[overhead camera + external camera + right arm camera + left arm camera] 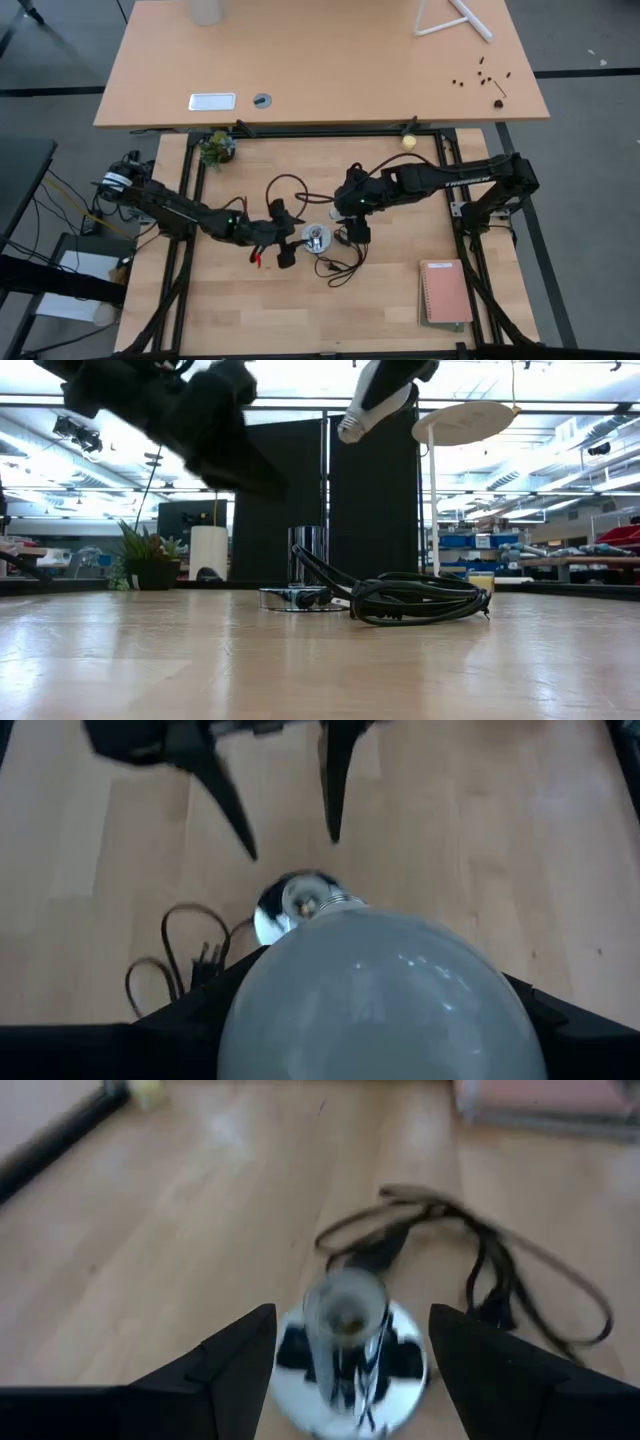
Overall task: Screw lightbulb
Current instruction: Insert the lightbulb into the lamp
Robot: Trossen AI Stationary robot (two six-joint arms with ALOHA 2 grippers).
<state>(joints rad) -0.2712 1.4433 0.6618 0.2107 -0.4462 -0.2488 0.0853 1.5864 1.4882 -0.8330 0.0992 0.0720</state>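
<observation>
The lightbulb was held in the air above the surface, near its middle and off the wood. Its long axis was tilted: in the low view the bulb hung at the top, screw base lowermost and angled down. In the right wrist view the silvery base pointed towards the socket below it, not yet touching.

The right tool pinched the lightbulb's glass between its fingers, one on each side of the globe, partly spread to that width.

The left tool stood with its fingers spread, holding nothing. It faced the socket, whose upright tube and round silver disc lay in line with the gap; contact could not be judged. In the high view this tool sat just beside the socket, to its left.

A black cord lay coiled beside the socket, on the side near the right arm. A notebook lay well apart towards the surface's right edge, and a small plant stood at the far left corner. Bare wood lay open at the near side.
</observation>
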